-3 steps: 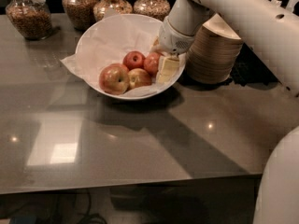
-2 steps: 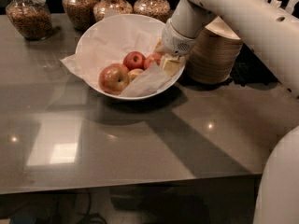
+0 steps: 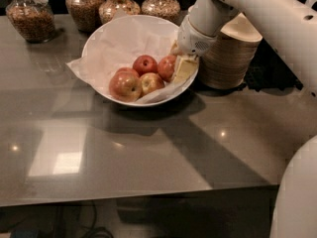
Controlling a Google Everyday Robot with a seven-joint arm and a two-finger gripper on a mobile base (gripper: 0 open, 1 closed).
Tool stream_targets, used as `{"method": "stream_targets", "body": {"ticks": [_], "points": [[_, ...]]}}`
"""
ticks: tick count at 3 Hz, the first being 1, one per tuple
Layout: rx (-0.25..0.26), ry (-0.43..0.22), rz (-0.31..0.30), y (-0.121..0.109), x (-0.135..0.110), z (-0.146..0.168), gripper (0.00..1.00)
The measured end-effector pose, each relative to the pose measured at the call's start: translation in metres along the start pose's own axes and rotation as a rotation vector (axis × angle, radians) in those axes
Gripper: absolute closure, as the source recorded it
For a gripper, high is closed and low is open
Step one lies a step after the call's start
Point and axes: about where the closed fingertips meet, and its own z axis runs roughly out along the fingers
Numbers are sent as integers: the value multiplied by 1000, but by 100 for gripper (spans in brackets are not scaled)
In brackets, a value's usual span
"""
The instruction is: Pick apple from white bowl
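Four apples [image 3: 125, 85] in white bowl [image 3: 94, 33] | target orange-red apple [image 3: 166, 67] at bowl's right side, beside darker red apple [image 3: 144, 63] | round, no long axis; stem end not discernible | gripper [image 3: 181, 63] against its right flank, hold cannot be told | step: grasp; next, judged: confirm hold, lift clear of rim.

My gripper [image 3: 182, 66] hangs inside the right rim of the wide white paper-lined bowl [image 3: 106, 36], just beside the round orange-red apple [image 3: 166, 68]. Stacked beige disposable bowls [image 3: 229, 58] crowd my right and three other apples [image 3: 125, 86] fill the left. The bowl's back-left paper lies open.
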Motion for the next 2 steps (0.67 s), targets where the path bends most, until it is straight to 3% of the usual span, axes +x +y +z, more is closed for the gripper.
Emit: {"method": "stream_targets", "body": {"ticks": [1, 2], "points": [[33, -65, 0, -7, -10, -36, 100], [33, -65, 0, -7, -10, -36, 100]]}}
